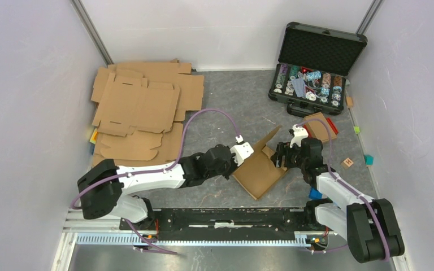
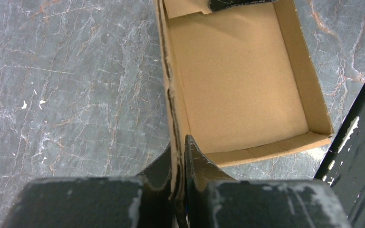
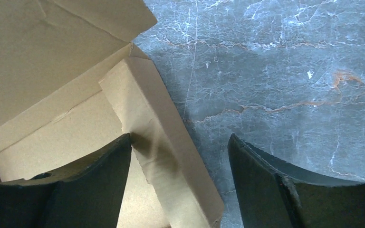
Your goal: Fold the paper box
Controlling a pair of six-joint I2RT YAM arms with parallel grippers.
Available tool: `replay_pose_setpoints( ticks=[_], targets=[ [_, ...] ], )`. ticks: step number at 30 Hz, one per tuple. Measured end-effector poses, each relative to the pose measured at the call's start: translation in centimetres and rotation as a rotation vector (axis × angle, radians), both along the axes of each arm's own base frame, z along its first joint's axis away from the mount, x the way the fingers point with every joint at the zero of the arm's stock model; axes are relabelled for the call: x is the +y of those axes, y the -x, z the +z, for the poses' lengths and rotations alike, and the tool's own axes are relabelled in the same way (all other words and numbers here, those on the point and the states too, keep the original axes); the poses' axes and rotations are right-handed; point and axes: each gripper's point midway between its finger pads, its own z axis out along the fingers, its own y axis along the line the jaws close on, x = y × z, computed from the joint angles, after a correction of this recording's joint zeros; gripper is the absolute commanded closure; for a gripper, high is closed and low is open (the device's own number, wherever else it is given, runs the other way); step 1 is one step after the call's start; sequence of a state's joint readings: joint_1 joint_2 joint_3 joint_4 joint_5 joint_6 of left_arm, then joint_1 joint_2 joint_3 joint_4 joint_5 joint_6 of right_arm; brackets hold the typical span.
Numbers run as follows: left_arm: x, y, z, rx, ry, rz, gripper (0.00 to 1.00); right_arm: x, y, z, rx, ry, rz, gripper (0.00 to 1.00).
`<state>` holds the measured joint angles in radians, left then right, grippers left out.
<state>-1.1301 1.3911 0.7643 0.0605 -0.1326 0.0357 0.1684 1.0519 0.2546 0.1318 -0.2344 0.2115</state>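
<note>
The paper box (image 1: 261, 172) is brown corrugated cardboard, partly folded into a shallow tray, lying at the table's middle between both arms. One flap (image 1: 270, 137) stands up at its far side. My left gripper (image 1: 243, 160) is shut on the box's left wall, seen edge-on between its fingers in the left wrist view (image 2: 175, 118). My right gripper (image 1: 278, 156) is open at the box's right side. In the right wrist view its jaws straddle the folded right wall (image 3: 164, 142), with the left finger (image 3: 100, 175) inside the box.
A stack of flat brown cardboard blanks (image 1: 141, 107) lies at the back left. An open black case of poker chips (image 1: 313, 62) stands at the back right. Another cardboard piece (image 1: 319, 125) and small coloured blocks (image 1: 368, 160) lie at the right. A black rail (image 1: 231, 217) runs along the near edge.
</note>
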Motion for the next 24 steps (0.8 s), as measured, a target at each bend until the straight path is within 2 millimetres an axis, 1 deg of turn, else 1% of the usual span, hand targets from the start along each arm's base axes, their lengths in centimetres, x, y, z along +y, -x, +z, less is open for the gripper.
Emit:
replay_pose_setpoints(
  ticks=[2, 5, 8, 11, 12, 13, 15, 17, 20, 24],
  targets=[
    [-0.1, 0.0, -0.1, 0.002, -0.003, -0.001, 0.90, 0.0, 0.1, 0.1, -0.005, 0.008, 0.004, 0.20],
    [-0.3, -0.1, -0.1, 0.002, -0.004, -0.001, 0.90, 0.0, 0.1, 0.2, -0.015, 0.023, 0.009, 0.28],
    [-0.3, -0.1, -0.1, 0.002, -0.004, -0.001, 0.90, -0.2, 0.2, 0.0, -0.007, 0.036, 0.006, 0.30],
    [-0.4, -0.2, -0.2, 0.002, -0.005, -0.001, 0.90, -0.2, 0.3, -0.2, 0.001, 0.038, 0.008, 0.38],
    [-0.4, -0.2, -0.2, 0.002, -0.004, -0.001, 0.90, -0.1, 0.3, -0.2, 0.003, 0.038, 0.009, 0.39],
    [-0.4, -0.2, -0.2, 0.002, -0.005, -0.001, 0.90, -0.1, 0.4, -0.3, 0.005, 0.037, 0.011, 0.37],
    [-0.4, -0.2, -0.3, 0.003, -0.007, -0.001, 0.90, -0.1, 0.4, -0.4, 0.011, 0.038, 0.012, 0.27],
    [-0.4, -0.2, -0.3, 0.003, -0.007, -0.001, 0.90, -0.2, 0.4, -0.5, 0.016, 0.045, 0.004, 0.22],
    [-0.4, -0.2, -0.4, 0.004, -0.008, -0.001, 0.90, -0.9, 0.1, -0.4, 0.011, 0.069, -0.027, 0.23],
    [-0.5, -0.2, -0.4, 0.003, -0.006, -0.001, 0.90, -1.7, -0.3, 0.2, -0.017, 0.100, -0.074, 0.31]
  ],
)
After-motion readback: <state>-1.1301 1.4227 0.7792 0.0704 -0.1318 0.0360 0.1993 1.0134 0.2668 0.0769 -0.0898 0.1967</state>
